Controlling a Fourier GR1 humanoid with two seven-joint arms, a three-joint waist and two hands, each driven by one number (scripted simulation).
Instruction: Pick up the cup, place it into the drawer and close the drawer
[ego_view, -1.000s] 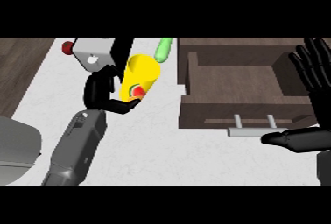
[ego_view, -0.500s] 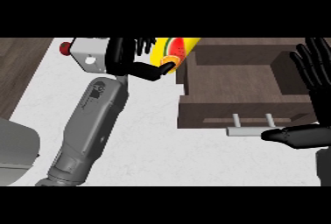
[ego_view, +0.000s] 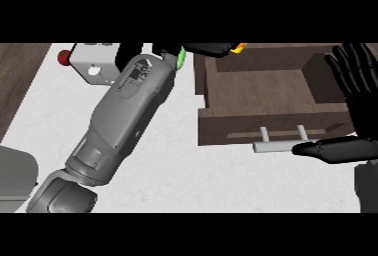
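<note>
Place: we take this for a kitchen.
Counter: we see a pale, speckled worktop (ego_view: 184, 175).
Drawer: we see an open dark wooden drawer (ego_view: 258, 92) with a metal bar handle (ego_view: 275, 147).

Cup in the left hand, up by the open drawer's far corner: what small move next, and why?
Probably shift the left hand slightly right and toward the robot, then lower. Its fingers curl round the cup, only a sliver showing, at the far-left corner of the open drawer, not over its floor. The right hand rests open beside it.
</note>
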